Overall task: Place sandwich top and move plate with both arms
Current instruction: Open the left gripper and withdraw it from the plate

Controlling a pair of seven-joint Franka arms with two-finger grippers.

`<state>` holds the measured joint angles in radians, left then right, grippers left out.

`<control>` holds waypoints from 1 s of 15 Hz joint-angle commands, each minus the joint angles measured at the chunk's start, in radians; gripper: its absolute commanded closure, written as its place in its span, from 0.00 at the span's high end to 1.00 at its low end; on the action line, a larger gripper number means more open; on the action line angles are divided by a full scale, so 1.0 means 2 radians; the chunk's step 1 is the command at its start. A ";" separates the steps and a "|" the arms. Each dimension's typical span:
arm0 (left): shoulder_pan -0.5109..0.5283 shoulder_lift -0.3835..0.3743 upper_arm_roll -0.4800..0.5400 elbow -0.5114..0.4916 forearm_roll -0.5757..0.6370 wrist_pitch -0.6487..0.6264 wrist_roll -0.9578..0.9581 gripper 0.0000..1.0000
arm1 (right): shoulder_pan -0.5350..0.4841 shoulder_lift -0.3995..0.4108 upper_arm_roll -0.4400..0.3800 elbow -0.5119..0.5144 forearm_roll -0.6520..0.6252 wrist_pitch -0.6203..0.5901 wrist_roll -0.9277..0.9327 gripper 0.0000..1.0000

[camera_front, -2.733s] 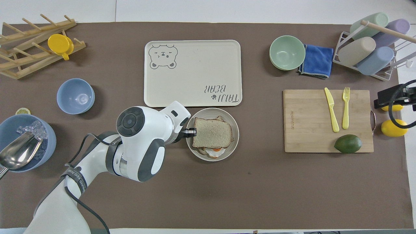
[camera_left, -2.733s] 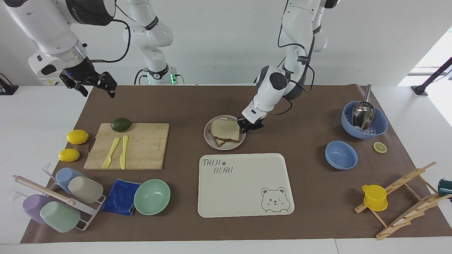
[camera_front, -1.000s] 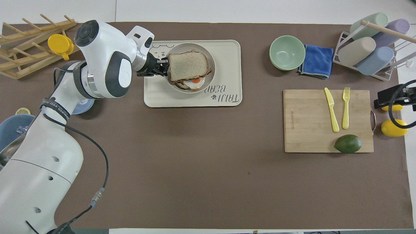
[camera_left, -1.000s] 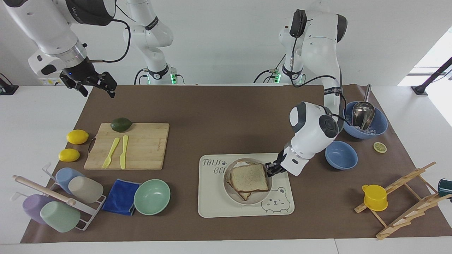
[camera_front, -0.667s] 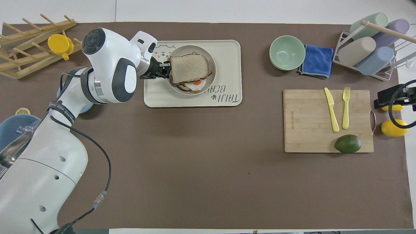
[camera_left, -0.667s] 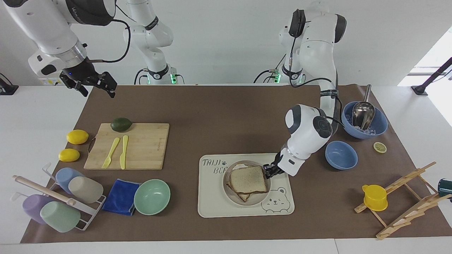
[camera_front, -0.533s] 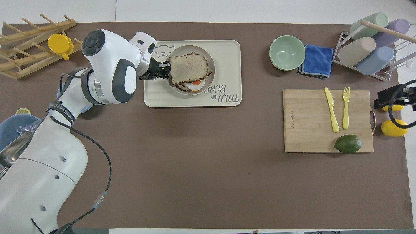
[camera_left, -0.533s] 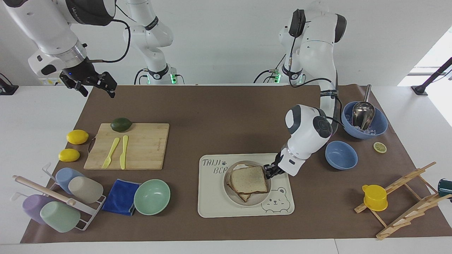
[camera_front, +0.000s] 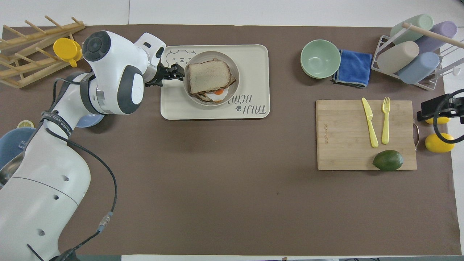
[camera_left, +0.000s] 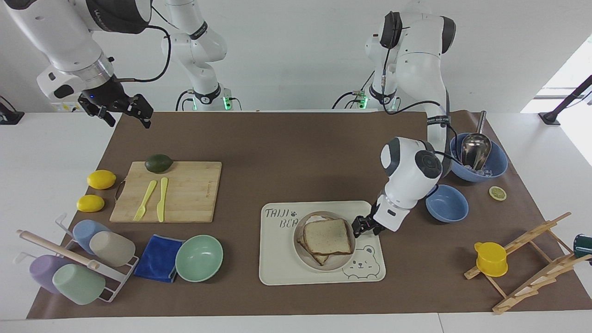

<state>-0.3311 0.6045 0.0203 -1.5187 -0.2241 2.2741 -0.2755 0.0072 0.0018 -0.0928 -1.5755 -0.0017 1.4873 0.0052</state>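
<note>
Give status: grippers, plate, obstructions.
Left gripper open, off the plate rim, over the tray. Right gripper waits open at its table end. Sandwich top on stack, plate on tray. Nothing blocking.

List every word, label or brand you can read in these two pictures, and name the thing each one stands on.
"TAIJI BEAR", with a paw print after the first word: printed on the cream tray, beside the plate.
Small mark burned into the wooden cutting board: too small to read.
Lettering on the dark band of the left arm: too small to read.
Lettering on the right arm's dark joint: not legible.
</note>
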 commanded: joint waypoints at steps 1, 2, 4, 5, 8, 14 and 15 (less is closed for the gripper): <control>0.010 -0.028 0.003 -0.012 0.044 -0.008 -0.001 1.00 | -0.001 0.001 0.000 0.001 0.009 -0.007 -0.004 1.00; 0.015 -0.044 0.004 -0.012 0.046 -0.026 -0.001 1.00 | -0.001 0.001 0.000 0.001 0.009 -0.007 -0.005 1.00; 0.029 -0.086 0.010 -0.013 0.048 -0.081 0.010 1.00 | -0.001 0.001 0.000 0.001 0.009 -0.007 -0.005 1.00; 0.030 -0.103 0.013 -0.013 0.065 -0.112 0.015 1.00 | -0.001 0.001 0.000 0.001 0.009 -0.007 -0.005 1.00; 0.030 -0.146 0.014 -0.013 0.104 -0.185 0.015 1.00 | -0.001 0.001 0.000 0.001 0.009 -0.007 -0.004 1.00; 0.028 -0.241 0.014 -0.017 0.122 -0.298 0.038 1.00 | -0.001 0.001 0.000 0.001 0.009 -0.007 -0.004 1.00; 0.029 -0.255 0.014 -0.017 0.122 -0.320 0.052 1.00 | -0.002 0.001 0.000 0.001 0.009 -0.007 -0.004 1.00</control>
<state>-0.2684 0.1798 0.0440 -1.5112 -0.0020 1.7016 -0.2211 0.0072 0.0018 -0.0928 -1.5755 -0.0017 1.4873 0.0052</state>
